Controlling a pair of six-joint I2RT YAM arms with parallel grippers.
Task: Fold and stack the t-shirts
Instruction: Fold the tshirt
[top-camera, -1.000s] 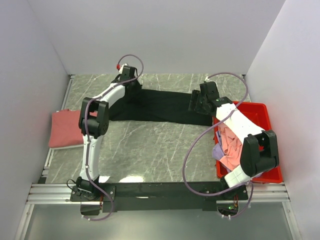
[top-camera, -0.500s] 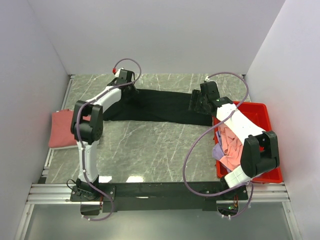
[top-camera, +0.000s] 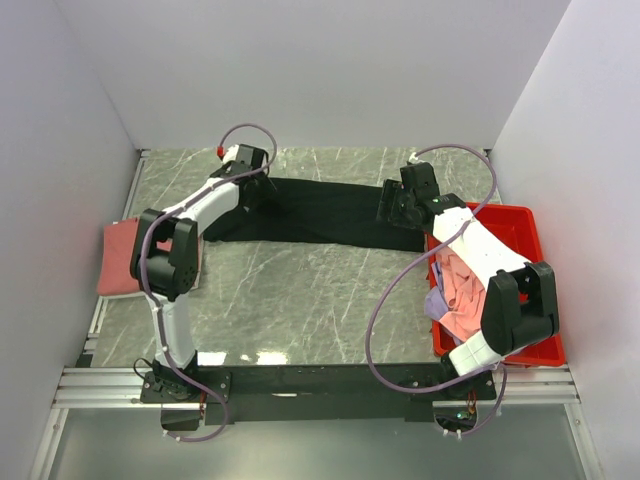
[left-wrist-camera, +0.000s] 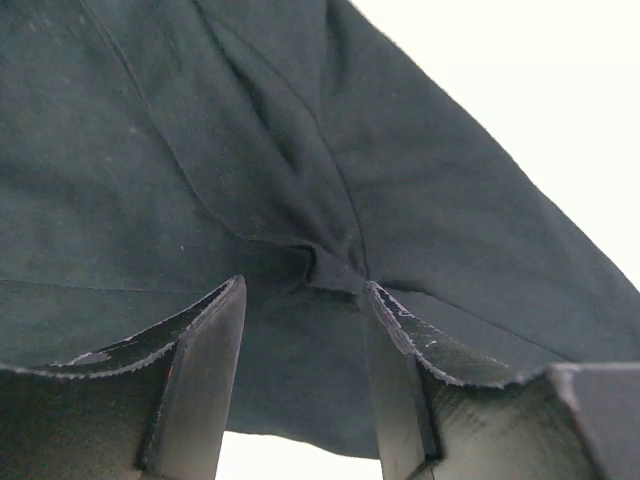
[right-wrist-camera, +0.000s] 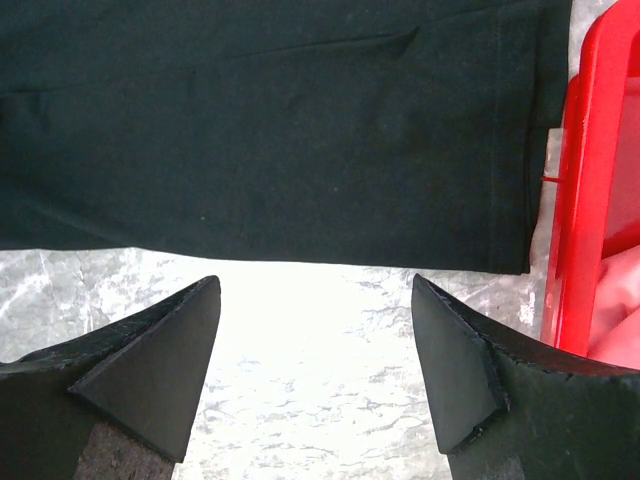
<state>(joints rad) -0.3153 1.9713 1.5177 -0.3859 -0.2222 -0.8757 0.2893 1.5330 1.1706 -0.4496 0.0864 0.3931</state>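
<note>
Over the black t-shirt (top-camera: 320, 212), left hand (left-wrist-camera: 303, 288) and right hand (right-wrist-camera: 315, 285) hang parted, empty.

A grey-green marble-patterned surface (top-camera: 300, 300) sits boxed in by plain white walls (top-camera: 320, 70) on three sides, an aluminium rail (top-camera: 105, 385) along its near edge, bright light glaring off the stone.

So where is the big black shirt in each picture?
Top view: black shirt lies across the upper middle.
Left wrist: black shirt fills most of the frame.
Right wrist: black shirt fills the top half.
Shared landmark: red bin, right side in top and right-wrist views.
</note>
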